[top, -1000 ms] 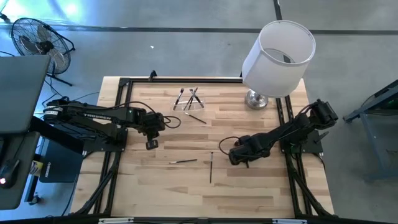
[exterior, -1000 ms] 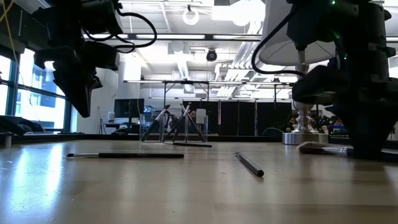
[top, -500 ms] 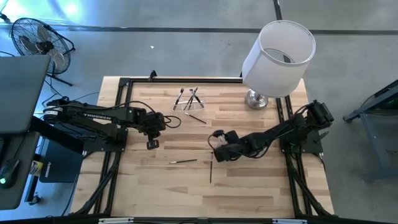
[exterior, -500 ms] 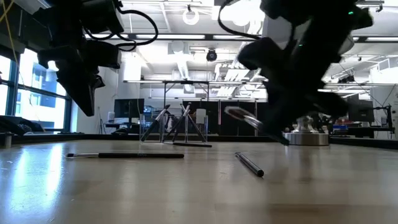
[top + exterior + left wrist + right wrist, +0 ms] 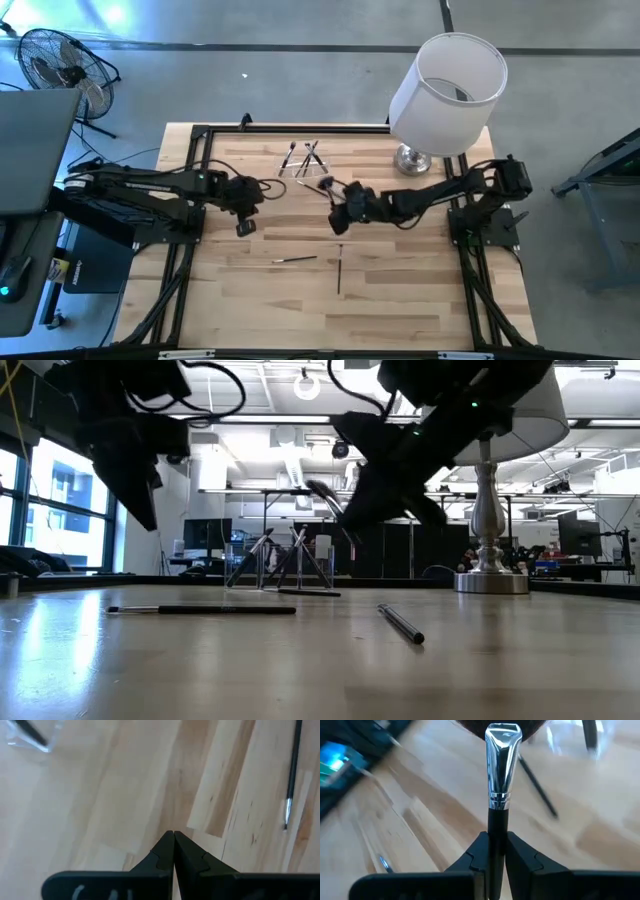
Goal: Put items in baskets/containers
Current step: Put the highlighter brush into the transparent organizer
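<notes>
My right gripper (image 5: 338, 198) is above the middle of the table, shut on a makeup brush (image 5: 499, 765) that has a dark handle, a silver ferrule and a brown head (image 5: 326, 184). The clear holder (image 5: 305, 162) stands just beyond it toward the far edge, with several brushes leaning inside. One brush (image 5: 316, 190) lies beside the holder. Two more brushes (image 5: 295, 259) (image 5: 339, 270) lie flat on the wood nearer the front. My left gripper (image 5: 244, 229) hangs shut over the table's left part and holds nothing. My right gripper pinches the brush's dark handle (image 5: 496, 832) between its two fingers, just below the silver ferrule. The brush runs along the fingers and sticks out past their tips, head first. It is lifted clear of the table and slants toward the holder (image 5: 280, 565).
A lamp with a big white shade (image 5: 447, 80) stands on a chrome base (image 5: 412, 158) at the far right. Black frame rails (image 5: 190, 180) run along the table's sides. Bare wood lies toward the near edge.
My right gripper has lifted the brush off the table at the right. It has carried the brush up and toward the far left, close to the holder. Meanwhile the wrist has turned, and the brush head now points at the holder.
</notes>
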### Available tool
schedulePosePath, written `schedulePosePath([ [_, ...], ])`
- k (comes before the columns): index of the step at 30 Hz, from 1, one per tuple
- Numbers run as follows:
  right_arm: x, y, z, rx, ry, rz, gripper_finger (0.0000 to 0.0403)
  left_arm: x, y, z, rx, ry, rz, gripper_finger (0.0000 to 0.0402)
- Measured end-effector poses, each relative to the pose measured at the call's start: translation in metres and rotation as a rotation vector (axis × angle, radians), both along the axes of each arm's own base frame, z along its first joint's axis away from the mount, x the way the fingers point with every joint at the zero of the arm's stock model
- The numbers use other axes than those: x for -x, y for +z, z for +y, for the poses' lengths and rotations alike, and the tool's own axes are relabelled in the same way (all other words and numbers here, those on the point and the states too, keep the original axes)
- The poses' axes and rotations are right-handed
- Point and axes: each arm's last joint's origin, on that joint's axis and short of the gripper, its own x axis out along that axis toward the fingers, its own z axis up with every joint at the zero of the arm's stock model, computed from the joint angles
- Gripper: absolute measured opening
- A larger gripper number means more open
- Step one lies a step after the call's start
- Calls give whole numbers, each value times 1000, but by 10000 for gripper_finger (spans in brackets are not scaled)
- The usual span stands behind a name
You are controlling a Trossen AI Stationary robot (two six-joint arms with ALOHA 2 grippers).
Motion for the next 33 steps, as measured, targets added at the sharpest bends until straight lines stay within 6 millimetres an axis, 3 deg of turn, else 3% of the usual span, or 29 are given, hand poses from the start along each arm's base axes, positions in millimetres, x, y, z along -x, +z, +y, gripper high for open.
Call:
schedulePosePath([
  [12, -19, 25, -66, 240, 45, -311, 32, 51, 40, 10, -58, 196, -231, 0],
  [19, -27, 8, -98, 335, 9, -379, 32, 57, 45, 9, -40, 248, -280, 0],
  [24, -27, -6, -117, 447, 7, -332, 32, 57, 44, 9, -38, 258, -280, 0],
  [33, -17, -9, -147, 550, -21, -258, 32, 57, 44, 10, -36, 318, -287, 0],
])
